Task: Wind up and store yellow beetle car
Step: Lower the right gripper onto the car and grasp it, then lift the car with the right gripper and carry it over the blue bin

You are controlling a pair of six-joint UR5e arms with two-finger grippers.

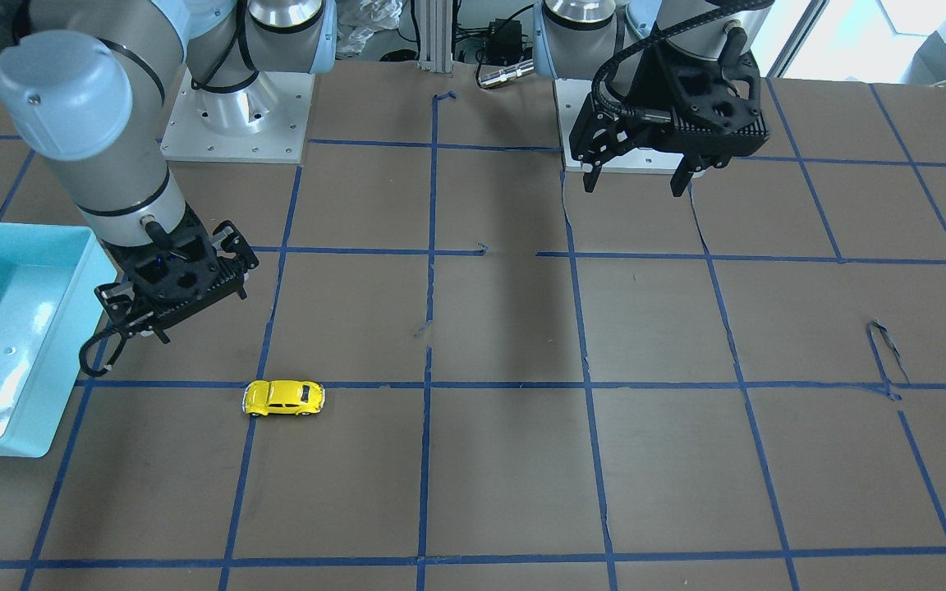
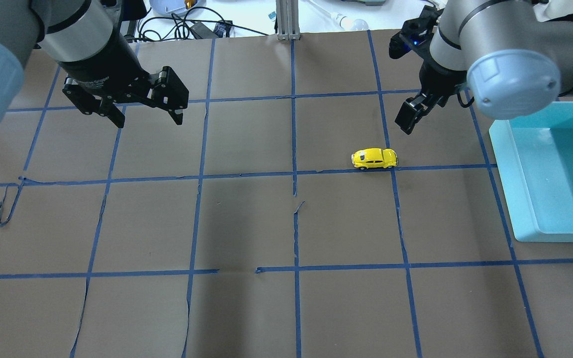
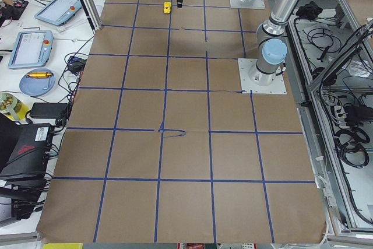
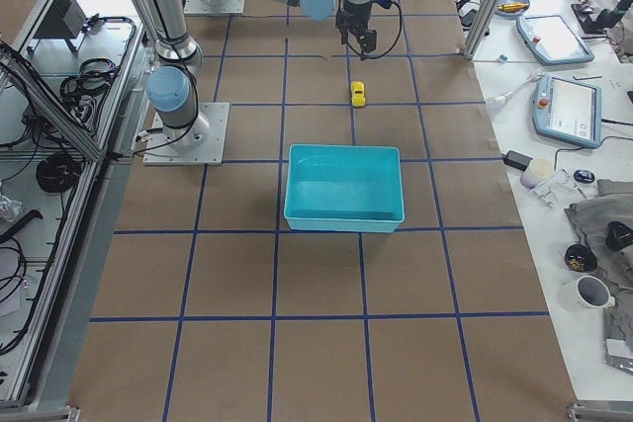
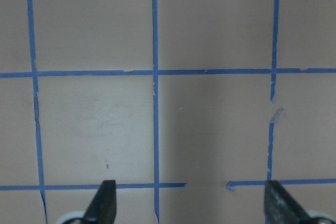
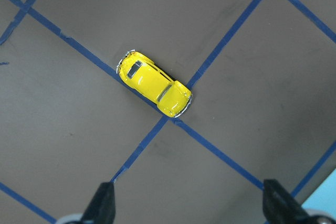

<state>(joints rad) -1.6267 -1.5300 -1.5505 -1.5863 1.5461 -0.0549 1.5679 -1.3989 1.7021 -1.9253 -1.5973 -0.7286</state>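
The yellow beetle car (image 2: 374, 158) stands on its wheels on a blue tape line, right of the table's middle; it also shows in the front view (image 1: 283, 397) and the right wrist view (image 6: 155, 83). My right gripper (image 2: 410, 117) hangs above the table just behind the car and to its right, open and empty; in its wrist view (image 6: 189, 208) the car lies ahead of the spread fingertips (image 6: 103, 203). My left gripper (image 2: 149, 121) hovers open and empty over the far left of the table, well away from the car.
A light-blue bin (image 2: 540, 232) sits at the table's right edge, beside the car; it also shows in the front view (image 1: 46, 427). Brown paper with a blue tape grid covers the table. The arm bases stand at the robot's side.
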